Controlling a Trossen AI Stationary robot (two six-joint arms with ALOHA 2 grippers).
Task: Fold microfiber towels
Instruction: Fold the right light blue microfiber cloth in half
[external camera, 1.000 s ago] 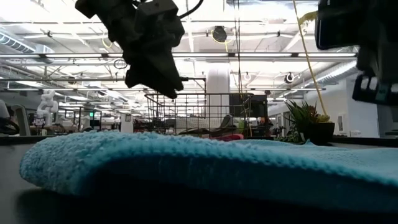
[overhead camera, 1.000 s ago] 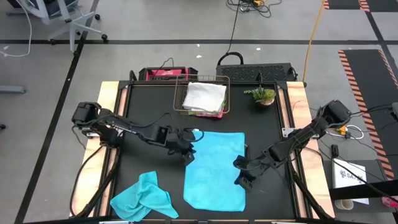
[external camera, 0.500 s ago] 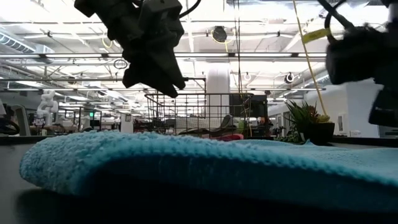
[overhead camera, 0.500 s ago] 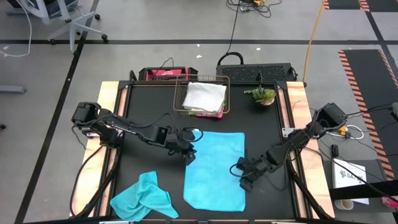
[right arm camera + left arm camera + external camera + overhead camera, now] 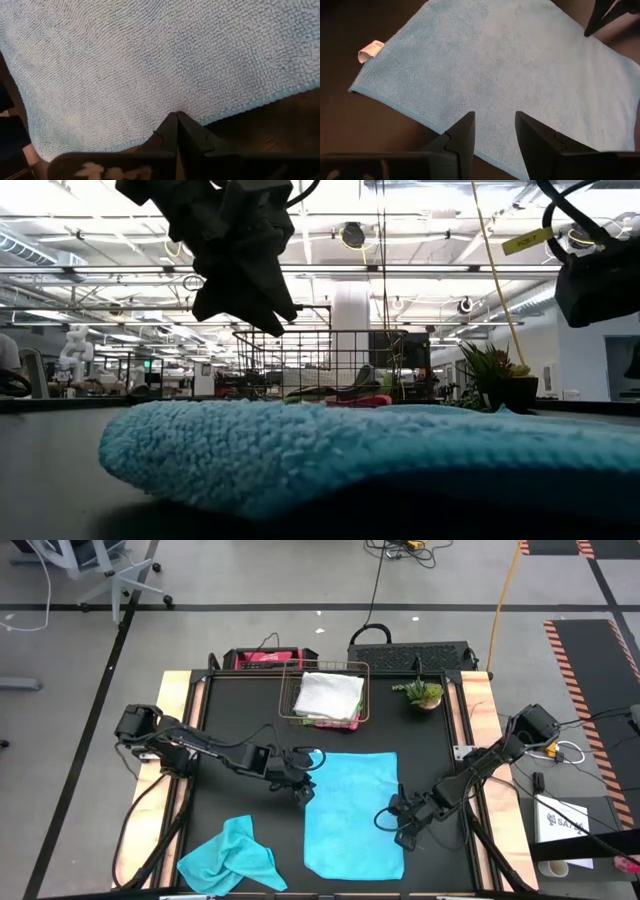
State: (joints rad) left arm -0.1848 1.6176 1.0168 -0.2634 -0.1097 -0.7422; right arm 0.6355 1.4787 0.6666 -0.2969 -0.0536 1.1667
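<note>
Left end effector (image 5: 303, 783): fingers spread apart, holding nothing, poised over the left edge of the flat turquoise towel (image 5: 352, 810) spread at the middle of the surface (image 5: 230, 730). Right end effector (image 5: 400, 825): fingers pressed together at that towel's right edge; whether it pinches the cloth cannot be told. A second turquoise towel (image 5: 228, 858) lies crumpled at the front left. The wire basket (image 5: 325, 695) at the back holds folded towels, a light grey one (image 5: 328, 692) uppermost.
</note>
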